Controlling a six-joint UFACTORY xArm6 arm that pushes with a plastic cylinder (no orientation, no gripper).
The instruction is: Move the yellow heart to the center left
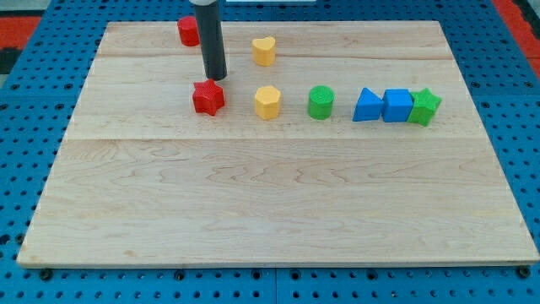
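Observation:
The yellow heart (264, 50) lies near the view's top, a little left of the middle. My tip (215, 78) ends just above the red star (207, 97), close to or touching its top edge, and to the lower left of the yellow heart. A red round block (187, 31) sits at the top, left of the rod. A yellow hexagon-like block (267, 102) lies to the right of the red star.
A row runs to the right: green cylinder (321, 102), blue triangle (366, 105), blue cube (396, 105), green star (424, 106). The wooden board (253, 203) lies on a blue pegboard.

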